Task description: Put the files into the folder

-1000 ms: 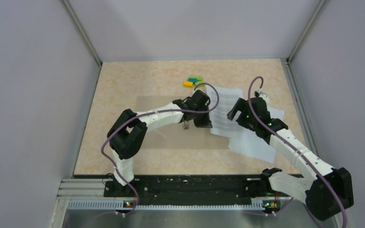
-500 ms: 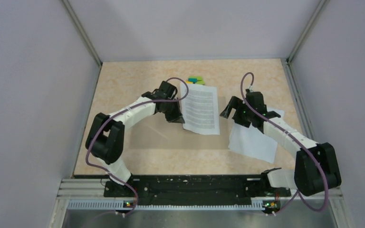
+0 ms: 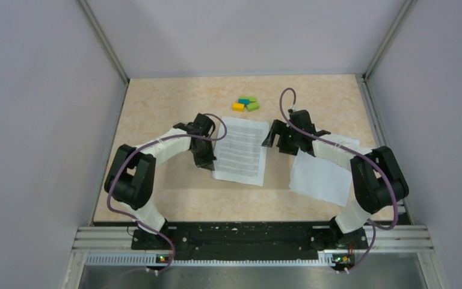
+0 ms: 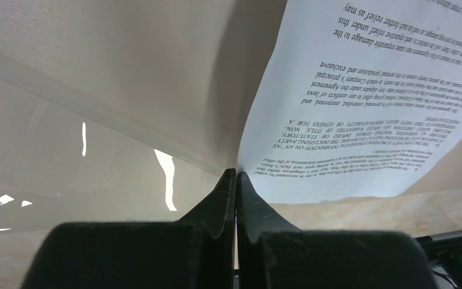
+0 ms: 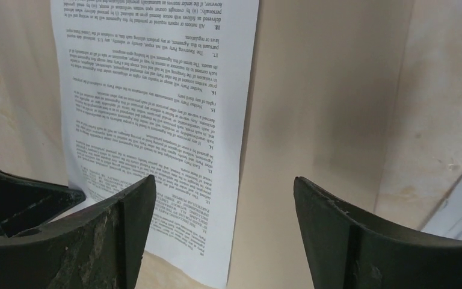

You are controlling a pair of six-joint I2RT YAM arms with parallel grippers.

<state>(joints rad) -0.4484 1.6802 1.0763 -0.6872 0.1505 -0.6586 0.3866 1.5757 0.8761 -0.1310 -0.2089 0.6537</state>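
Two end effectors work at one printed page. On the left, the left end effector (image 4: 236, 177) is pressed together, and it seems to pinch the left edge of the sheet (image 3: 240, 150), which curves up into the fingertips in the left wrist view. This sheet rests on the folder (image 5: 319, 108) near the middle of the tabletop (image 3: 156, 102). It looks laid on top, and I cannot tell if the folder is open. Some coloured blocks (image 3: 245, 104) sit close together at the far side. To the right of the sheet, the right end effector (image 5: 222, 183) hangs over its right edge with the fingers spread wide and holding nothing. Further right, under that arm, a second sheet (image 3: 319, 177) lies flat, partly off the folder.

I judge the paper to be very light, thin and floppy. Held at one edge only, its free side will droop and drag, and it should slide easily on the smooth card. A hard pinch may crease it. The best hold is probably at an edge, near the middle of a long side. The flat second sheet gives no raised edge, so its border must first be lifted or slid. The folder looks stiffer, but light enough to shift if pushed.
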